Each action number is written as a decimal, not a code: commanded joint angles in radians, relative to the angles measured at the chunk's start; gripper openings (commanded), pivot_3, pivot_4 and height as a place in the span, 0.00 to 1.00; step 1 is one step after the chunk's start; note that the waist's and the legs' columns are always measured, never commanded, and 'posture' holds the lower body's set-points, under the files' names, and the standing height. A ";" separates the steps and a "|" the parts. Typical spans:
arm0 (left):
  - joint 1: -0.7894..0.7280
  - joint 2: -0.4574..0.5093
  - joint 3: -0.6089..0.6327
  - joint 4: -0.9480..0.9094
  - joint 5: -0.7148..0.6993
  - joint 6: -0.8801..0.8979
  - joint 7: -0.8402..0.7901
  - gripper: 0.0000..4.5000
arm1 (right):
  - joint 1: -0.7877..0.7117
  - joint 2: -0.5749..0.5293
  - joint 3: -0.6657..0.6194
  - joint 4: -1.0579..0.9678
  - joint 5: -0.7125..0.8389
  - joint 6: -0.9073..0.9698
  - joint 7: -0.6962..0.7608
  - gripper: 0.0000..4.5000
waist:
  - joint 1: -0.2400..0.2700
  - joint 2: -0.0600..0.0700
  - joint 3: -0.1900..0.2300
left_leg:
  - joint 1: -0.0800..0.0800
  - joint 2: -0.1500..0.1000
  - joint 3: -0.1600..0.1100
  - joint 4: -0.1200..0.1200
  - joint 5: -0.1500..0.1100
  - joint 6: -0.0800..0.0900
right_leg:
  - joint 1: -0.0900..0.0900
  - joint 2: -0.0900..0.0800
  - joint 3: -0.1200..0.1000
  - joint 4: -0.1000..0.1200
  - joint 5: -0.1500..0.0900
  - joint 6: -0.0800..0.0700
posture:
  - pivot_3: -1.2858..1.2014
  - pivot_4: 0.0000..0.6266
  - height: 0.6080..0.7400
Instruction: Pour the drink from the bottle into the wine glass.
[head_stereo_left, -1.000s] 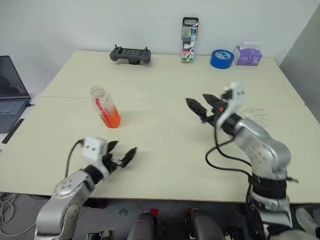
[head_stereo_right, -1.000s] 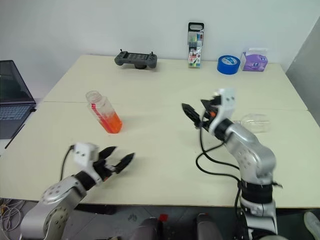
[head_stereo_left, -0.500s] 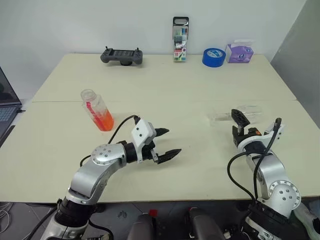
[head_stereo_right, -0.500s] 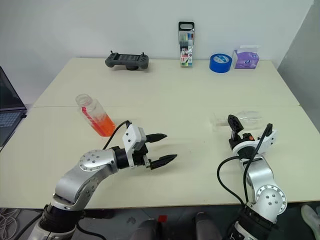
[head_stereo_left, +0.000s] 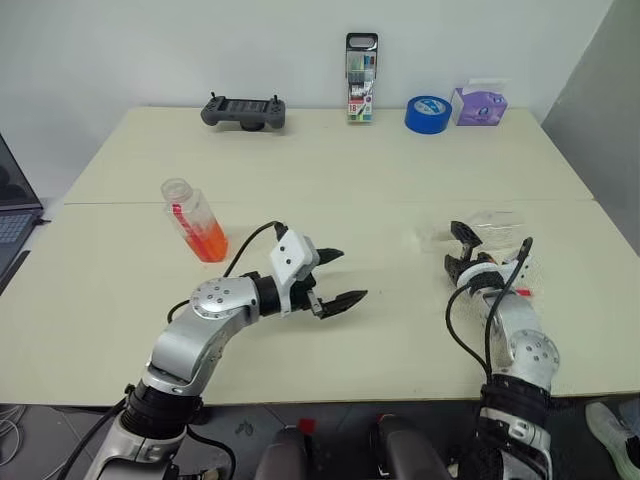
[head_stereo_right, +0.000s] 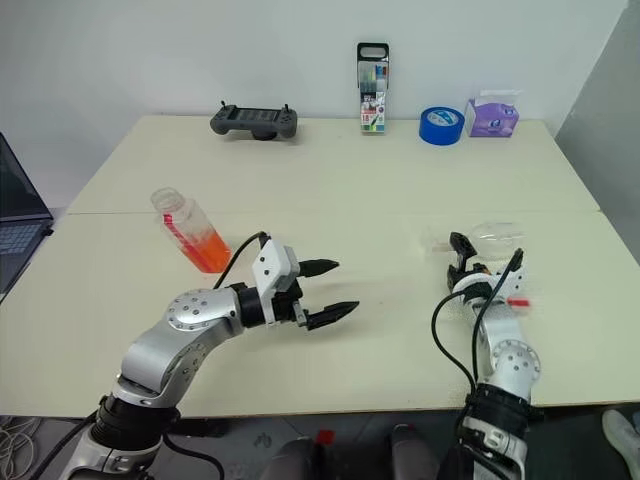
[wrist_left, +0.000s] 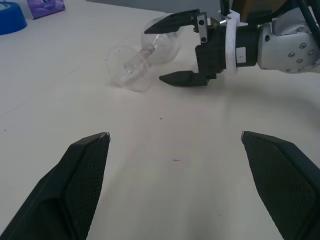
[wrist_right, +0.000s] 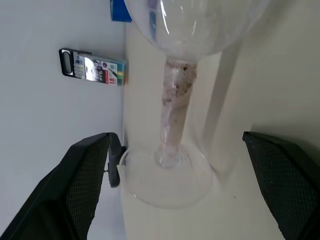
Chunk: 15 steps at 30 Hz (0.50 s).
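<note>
The bottle (head_stereo_left: 196, 222) stands on the left half of the table (head_stereo_left: 330, 180), its lower half holding the orange-red drink (head_stereo_left: 209, 240). The clear wine glass (head_stereo_right: 500, 235) lies on its side at the right. My right gripper (head_stereo_left: 457, 250) is open and low over the table, one finger on each side of the lying glass; in the right wrist view the stem (wrist_right: 175, 100) runs between the fingers (wrist_right: 85, 185) without being gripped. My left gripper (head_stereo_left: 352, 275) hovers open and empty above the table's middle, to the right of the bottle, pointing at the glass (wrist_left: 137, 62).
Along the far edge of the table are a game controller (head_stereo_left: 243, 110), a marker pack (head_stereo_left: 360, 78), a blue tape roll (head_stereo_left: 428, 114) and a purple tissue box (head_stereo_left: 478, 105). A laptop (head_stereo_left: 10, 215) sits beyond the table's left edge.
The right gripper has dropped, rolled onto its side and come up to the lying glass. The left gripper swung right and up to mid-table, then held still. The camera view shifted too.
</note>
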<state>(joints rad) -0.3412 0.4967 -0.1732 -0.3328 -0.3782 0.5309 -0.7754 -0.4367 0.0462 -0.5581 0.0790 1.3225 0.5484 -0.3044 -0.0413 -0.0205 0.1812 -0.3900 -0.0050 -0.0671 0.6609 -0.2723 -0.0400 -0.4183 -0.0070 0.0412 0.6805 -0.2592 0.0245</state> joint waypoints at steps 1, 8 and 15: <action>-0.013 -0.006 -0.003 -0.018 0.005 -0.014 -0.002 1.00 | -0.080 -0.025 0.000 0.094 -0.046 -0.065 0.078 1.00 | -0.001 0.000 0.000 | 0.000 0.000 0.000 0.000 0.000 0.000 | 0.000 0.000 0.000 0.000 0.000 0.000 | 0.52 0.24 1.00; -0.020 -0.006 0.012 -0.016 0.009 -0.008 0.009 1.00 | -0.215 -0.070 -0.034 0.313 -0.105 -0.140 0.175 1.00 | 0.000 0.000 0.000 | 0.000 0.000 0.001 0.000 0.000 0.000 | 0.000 0.000 0.001 0.000 0.000 0.000 | 0.52 0.24 1.00; -0.019 -0.006 0.015 -0.018 0.006 0.002 0.019 1.00 | -0.276 -0.078 -0.059 0.430 -0.155 -0.188 0.196 0.64 | 0.000 0.000 0.000 | 0.000 0.000 0.001 0.000 0.000 0.000 | 0.000 0.000 0.001 0.000 0.000 0.000 | 0.52 0.24 1.00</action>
<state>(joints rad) -0.3521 0.4947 -0.1706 -0.3308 -0.3711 0.5379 -0.7585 -0.6883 -0.0251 -0.6080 0.5153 1.1862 0.3791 -0.1222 -0.0411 -0.0204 0.1812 -0.3900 -0.0045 -0.0658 0.6612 -0.2723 -0.0400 -0.4187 -0.0072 0.0425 0.6809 -0.2590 0.0242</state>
